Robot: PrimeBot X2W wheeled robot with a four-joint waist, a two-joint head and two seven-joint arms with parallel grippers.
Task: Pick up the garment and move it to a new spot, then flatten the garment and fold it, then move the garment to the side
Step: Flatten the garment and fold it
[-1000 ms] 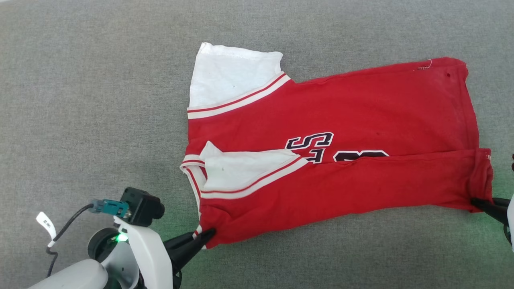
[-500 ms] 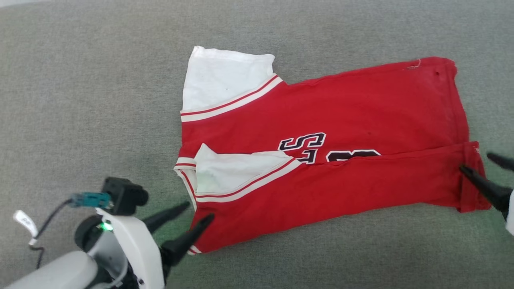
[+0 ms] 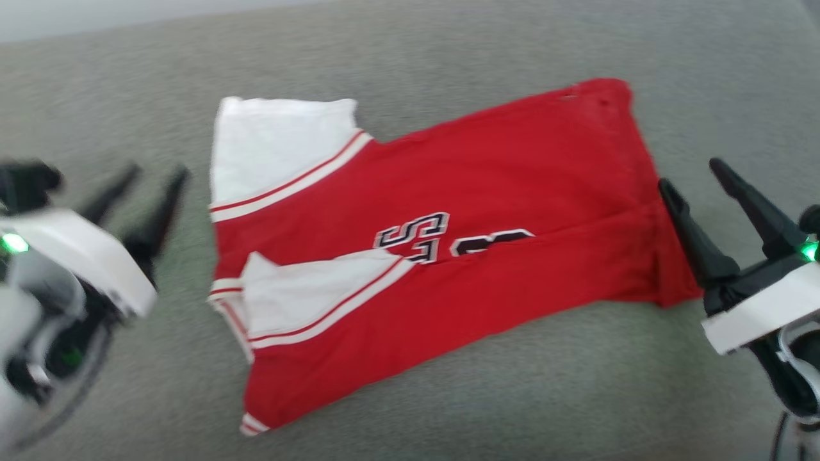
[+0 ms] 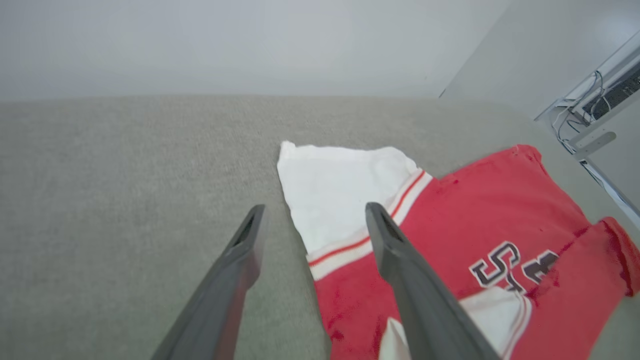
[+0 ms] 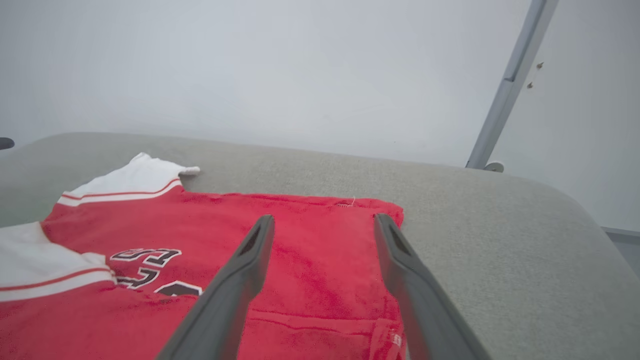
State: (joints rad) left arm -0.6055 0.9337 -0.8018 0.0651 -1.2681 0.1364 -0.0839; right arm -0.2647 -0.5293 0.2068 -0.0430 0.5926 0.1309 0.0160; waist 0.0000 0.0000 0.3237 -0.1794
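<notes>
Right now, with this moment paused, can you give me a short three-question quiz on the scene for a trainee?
1. True or false: the left claw is shut on the garment.
2. Multiple choice: the garment lies on A) a grey fabric surface, B) a wooden bench, C) a metal tray.
3. Fill in: the garment's sleeve ends are ____.

Key
1. False: the left claw and the right claw both stand open, gripping nothing.
2. A.
3. White.
</notes>
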